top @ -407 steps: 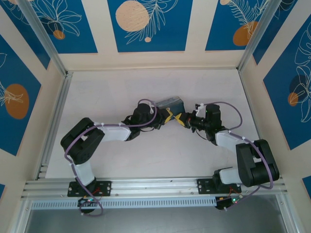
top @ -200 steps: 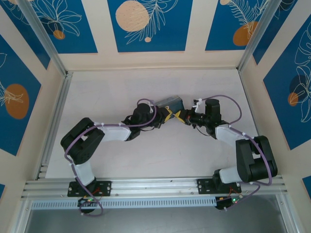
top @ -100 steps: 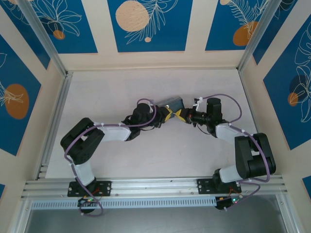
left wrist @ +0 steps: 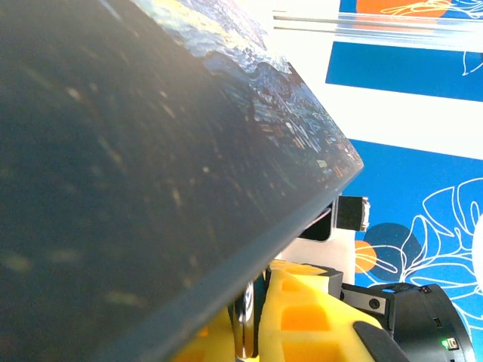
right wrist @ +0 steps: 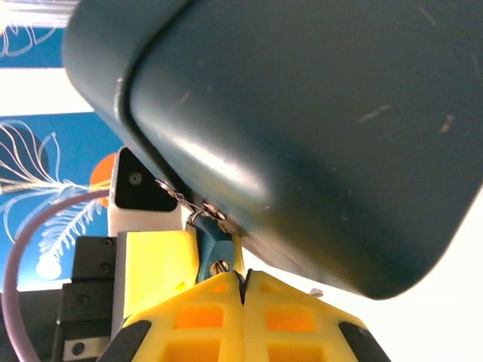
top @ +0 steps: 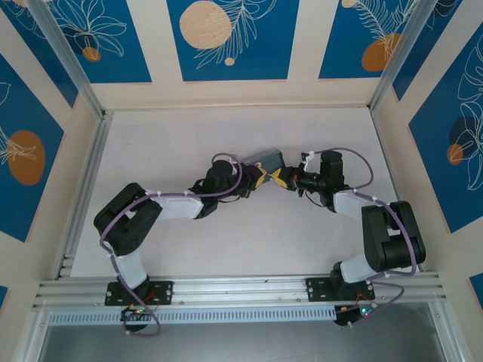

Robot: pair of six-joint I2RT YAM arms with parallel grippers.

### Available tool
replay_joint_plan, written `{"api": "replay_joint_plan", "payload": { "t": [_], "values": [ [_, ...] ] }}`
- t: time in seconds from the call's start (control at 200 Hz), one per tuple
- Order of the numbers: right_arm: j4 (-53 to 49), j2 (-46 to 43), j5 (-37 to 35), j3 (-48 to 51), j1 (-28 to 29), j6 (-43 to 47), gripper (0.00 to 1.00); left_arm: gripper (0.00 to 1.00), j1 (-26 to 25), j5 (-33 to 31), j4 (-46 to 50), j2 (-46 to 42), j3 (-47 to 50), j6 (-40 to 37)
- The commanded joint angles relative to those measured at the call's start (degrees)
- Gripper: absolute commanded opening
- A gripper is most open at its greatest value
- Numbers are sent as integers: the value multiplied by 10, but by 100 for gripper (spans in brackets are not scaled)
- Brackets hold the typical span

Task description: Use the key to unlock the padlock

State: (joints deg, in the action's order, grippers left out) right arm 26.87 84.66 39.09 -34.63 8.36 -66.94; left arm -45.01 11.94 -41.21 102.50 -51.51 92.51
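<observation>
Padlock [right wrist: 214, 245], a tiny bluish body with a small round metal spot low on its face, hangs by its thin metal shackle from a little ring at the edge of the dark, flat rectangular box [right wrist: 317, 136]. That box is tilted in the air above the middle of the white tabletop [top: 173, 136], between my two arms. My right claw [right wrist: 243, 280] has its yellow fingers pressed together, the lock's body right at their tips. My left claw [top: 255, 179] sits against the box; I cannot tell whether it is clamped.

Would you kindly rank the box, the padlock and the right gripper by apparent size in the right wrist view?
1. box, clearly largest.
2. right gripper, inflated by nearness to the camera.
3. padlock, tiny.
</observation>
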Motion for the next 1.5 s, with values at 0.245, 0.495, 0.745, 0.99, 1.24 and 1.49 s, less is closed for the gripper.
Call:
{"api": "replay_joint_plan", "payload": {
  "t": [0.245, 0.495, 0.745, 0.99, 1.24, 1.49],
  "values": [
    [55, 23, 23, -19, 17, -105, 0, 0, -35, 77, -60, -10, -23, 5],
    [9, 33, 19, -21, 11, -36, 0, 0, -35, 71, -76, -14, -22, 18],
    [89, 79, 35, 1, 5, -71, 0, 0, -37, 66, -98, -19, -24, 26],
    [154, 96, 64, -7, 5, -113, 0, 0, -39, 65, -125, -10, -22, 30],
    [178, 117, 90, -8, -10, -113, 0, 0, -39, 57, -167, -14, -13, 32],
    [225, 124, 98, 6, -11, -168, 0, 0, -39, 53, -185, -15, -10, 23]
  ]
}}
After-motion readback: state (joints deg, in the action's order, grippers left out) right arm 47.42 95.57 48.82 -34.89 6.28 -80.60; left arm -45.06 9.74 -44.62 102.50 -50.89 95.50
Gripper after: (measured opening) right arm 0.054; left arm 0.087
